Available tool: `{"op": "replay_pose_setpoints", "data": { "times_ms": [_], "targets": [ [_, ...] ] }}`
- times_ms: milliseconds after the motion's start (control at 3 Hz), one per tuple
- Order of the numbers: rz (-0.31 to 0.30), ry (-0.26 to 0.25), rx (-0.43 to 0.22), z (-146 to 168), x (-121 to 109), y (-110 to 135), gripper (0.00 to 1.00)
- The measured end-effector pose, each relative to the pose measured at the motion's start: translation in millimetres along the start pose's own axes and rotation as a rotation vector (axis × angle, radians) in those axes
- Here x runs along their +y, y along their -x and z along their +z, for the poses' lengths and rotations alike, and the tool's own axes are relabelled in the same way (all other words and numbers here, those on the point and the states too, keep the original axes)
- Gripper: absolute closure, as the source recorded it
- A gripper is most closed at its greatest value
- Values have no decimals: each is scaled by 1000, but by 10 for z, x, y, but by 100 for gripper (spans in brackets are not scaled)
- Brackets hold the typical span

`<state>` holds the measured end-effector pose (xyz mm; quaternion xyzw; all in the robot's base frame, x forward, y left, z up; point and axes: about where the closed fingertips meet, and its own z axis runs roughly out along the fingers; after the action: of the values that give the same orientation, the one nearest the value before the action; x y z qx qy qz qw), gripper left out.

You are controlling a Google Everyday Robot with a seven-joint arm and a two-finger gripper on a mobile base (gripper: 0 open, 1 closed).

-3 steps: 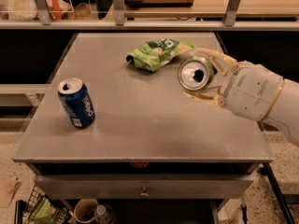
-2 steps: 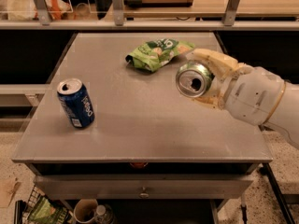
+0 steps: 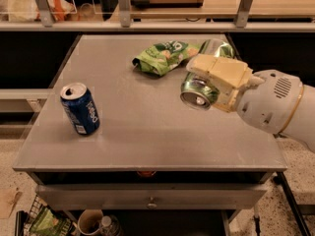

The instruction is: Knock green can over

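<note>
The green can (image 3: pixel 196 90) is tilted far over at the right of the grey table (image 3: pixel 147 136), its silver top facing the front left and its far end (image 3: pixel 220 48) behind the fingers. My gripper (image 3: pixel 205 86), on a white arm coming in from the right, has its cream fingers (image 3: pixel 216 69) above and below the can and is shut on it. The can is held clear of the tabletop.
A dark blue soda can (image 3: pixel 80 108) stands upright at the table's left. A flat green snack bag (image 3: pixel 162 57) lies at the back middle, just left of the gripper. A railed shelf (image 3: pixel 147 26) runs behind the table. A drawer (image 3: pixel 151 196) sits under the front edge.
The green can has tipped further over and moved slightly left and toward the front with the gripper. The blue can and snack bag have not moved.
</note>
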<state>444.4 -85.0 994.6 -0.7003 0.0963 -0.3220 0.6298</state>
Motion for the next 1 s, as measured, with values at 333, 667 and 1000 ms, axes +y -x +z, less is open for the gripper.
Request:
{"op": "replay_pose_setpoints", "data": {
  "times_ms": [333,667,1000],
  "targets": [
    [-207,20,51,-21,-30,27,100],
    [-240,22,51,-5,-45,32,100],
    [-318,42,59,5,-66,55,100]
  ]
}}
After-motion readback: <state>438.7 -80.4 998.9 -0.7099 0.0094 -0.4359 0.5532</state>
